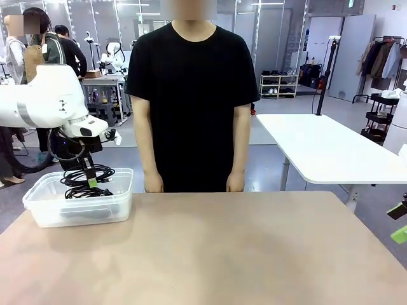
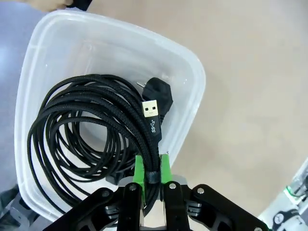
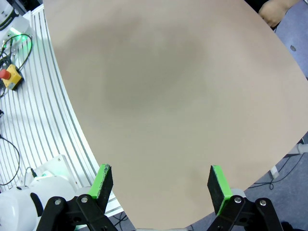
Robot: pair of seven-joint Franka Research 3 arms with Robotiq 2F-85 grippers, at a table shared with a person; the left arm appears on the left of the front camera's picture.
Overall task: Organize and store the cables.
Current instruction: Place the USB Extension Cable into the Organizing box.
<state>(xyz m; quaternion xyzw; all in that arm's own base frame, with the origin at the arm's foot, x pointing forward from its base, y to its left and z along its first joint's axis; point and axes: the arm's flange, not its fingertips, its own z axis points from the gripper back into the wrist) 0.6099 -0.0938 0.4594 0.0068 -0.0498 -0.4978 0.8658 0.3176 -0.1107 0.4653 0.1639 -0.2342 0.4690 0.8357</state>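
Left gripper [image 2: 151, 175], jaws pinching the braided cable [image 2: 96, 130] just behind its USB plug [image 2: 151, 109]; the coil hangs into the clear plastic bin [image 1: 79, 206] at the table's [image 1: 222, 254] left edge, over a cord with a round black plug [image 2: 161, 91]. Right gripper [image 3: 161, 185], jaws spread, holds nothing above bare tabletop. No cables lie loose on the table, so storage appears nearly complete; release remains. The person [image 1: 191, 95] stands opposite.

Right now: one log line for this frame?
left gripper: shut on cable, over bin | right gripper: open, over table
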